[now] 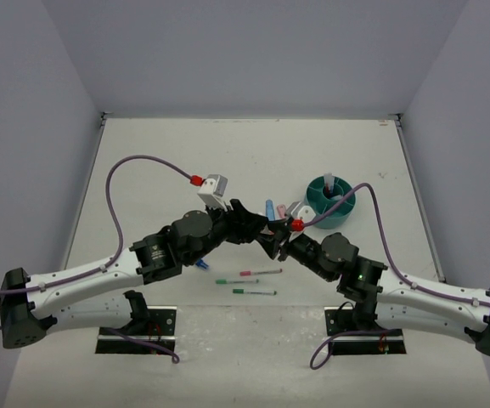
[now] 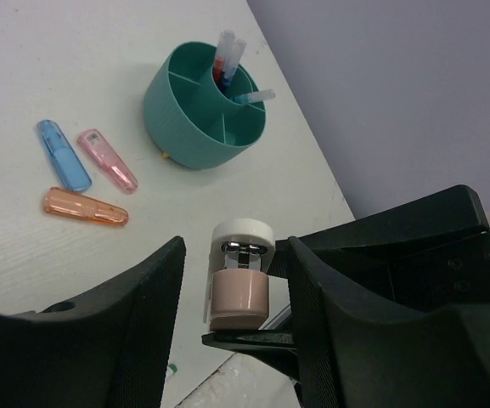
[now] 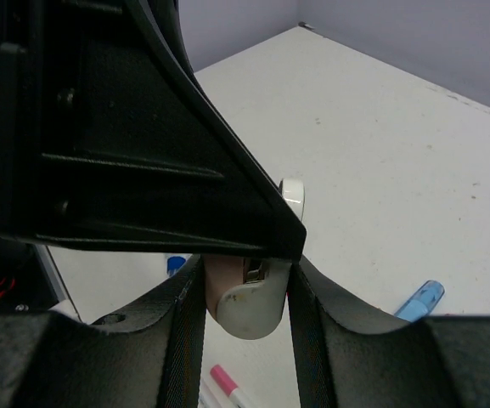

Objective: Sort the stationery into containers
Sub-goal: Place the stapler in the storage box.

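The big white table has the two arms reaching in to meet over its middle, the left arm from one side and the right arm from the other. The round teal cup sits off to the right of them, and a few thin pens and a tube already stand in one of its parts. Just beside the cup lie three stubby highlighters, a blue highlighter, a pink highlighter and an orange highlighter. Nearer the arms a pink pen and two green pens lie flat on the table. The right gripper is squeezing a small white and pink piece, maybe an eraser, up in the air. The left gripper sits around the same piece with its jaws half apart, and there is a little gap on each side, so it is not touching. This looks like a pass from one gripper to the other. Next, I think the left jaws need to press onto the piece before the right ones let go, or it could fall. Then it has to go over to the cup and into the right part
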